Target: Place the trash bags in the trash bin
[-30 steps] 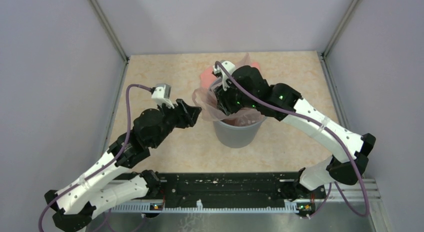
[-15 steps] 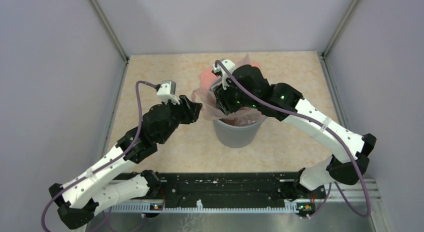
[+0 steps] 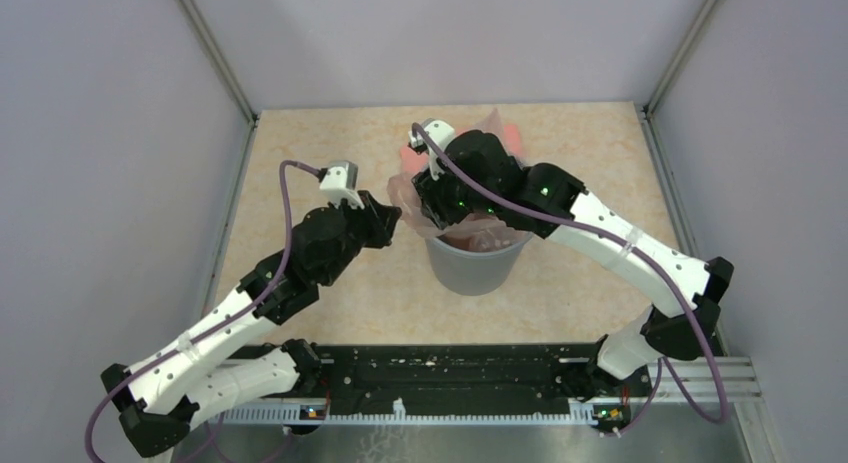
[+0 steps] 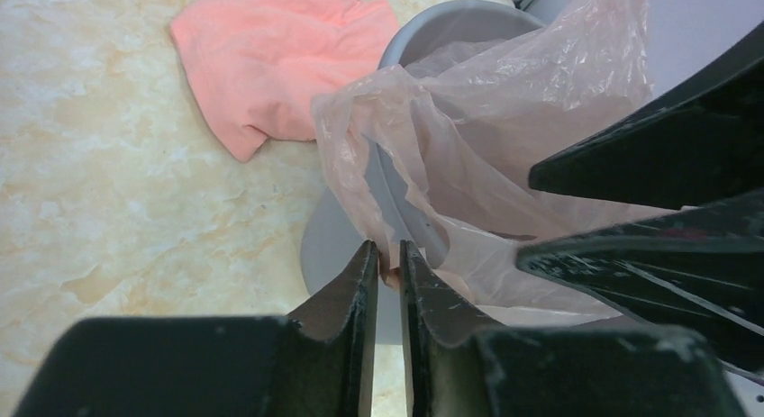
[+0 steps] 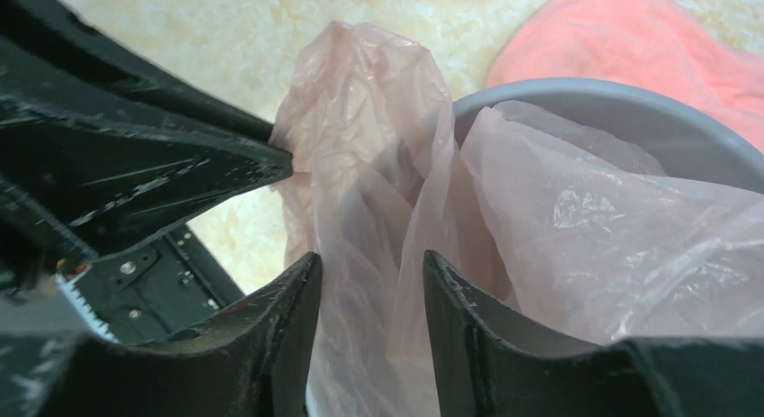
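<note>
The grey trash bin [image 3: 475, 268] stands mid-table. The see-through pale pink trash bag [image 4: 504, 120] is stuffed partly inside it, with a crumpled fold spilling over the bin's left rim. My left gripper [image 4: 387, 248] is at that outer left side, jaws nearly together, pinching a bit of the film at the tips. My right gripper [image 5: 371, 255] hovers over the left rim, open, with the hanging fold [image 5: 360, 147] loose between its fingers. In the right wrist view the left gripper's tips touch the same fold from the left.
An opaque salmon-pink cloth [image 3: 412, 155] lies on the table just behind the bin. Grey walls enclose the table on three sides. The black base rail [image 3: 450, 378] runs along the near edge.
My left gripper moved in to the bag's overhanging fold and closed on it. The right wrist shifted slightly left over the rim and its jaws widened a little.
</note>
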You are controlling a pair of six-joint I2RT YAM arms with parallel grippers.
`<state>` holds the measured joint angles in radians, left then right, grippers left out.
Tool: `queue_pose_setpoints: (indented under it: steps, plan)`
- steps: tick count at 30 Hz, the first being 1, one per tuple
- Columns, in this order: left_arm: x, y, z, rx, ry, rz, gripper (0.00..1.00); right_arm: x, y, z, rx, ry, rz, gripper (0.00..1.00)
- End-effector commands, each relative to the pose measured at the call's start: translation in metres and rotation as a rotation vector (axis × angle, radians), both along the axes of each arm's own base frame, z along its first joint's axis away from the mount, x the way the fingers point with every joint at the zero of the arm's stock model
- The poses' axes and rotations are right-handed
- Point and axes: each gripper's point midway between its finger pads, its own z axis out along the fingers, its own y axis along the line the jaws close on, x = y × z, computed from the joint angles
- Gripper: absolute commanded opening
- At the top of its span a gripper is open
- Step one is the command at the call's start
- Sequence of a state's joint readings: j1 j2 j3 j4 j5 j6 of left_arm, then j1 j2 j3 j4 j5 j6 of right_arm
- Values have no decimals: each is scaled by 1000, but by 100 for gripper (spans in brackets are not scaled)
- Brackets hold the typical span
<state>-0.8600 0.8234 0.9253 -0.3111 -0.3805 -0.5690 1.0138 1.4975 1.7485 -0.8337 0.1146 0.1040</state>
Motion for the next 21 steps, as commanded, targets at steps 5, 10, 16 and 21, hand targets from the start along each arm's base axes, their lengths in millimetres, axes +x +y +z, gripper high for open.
queue_pose_setpoints:
  steps: [5,10,16,21]
  plan:
    - [15,-1,-9,23,3,3,8,18,-12,-7,-53,-61,-114,43]
    - [23,-5,-22,5,38,-57,6,18,-17,38,37,-126,-124,59]
    - [26,-18,-29,16,48,-117,6,33,-47,71,44,-234,-262,71]
    - [33,-16,-34,36,63,-111,6,44,-79,83,74,-264,-367,71]
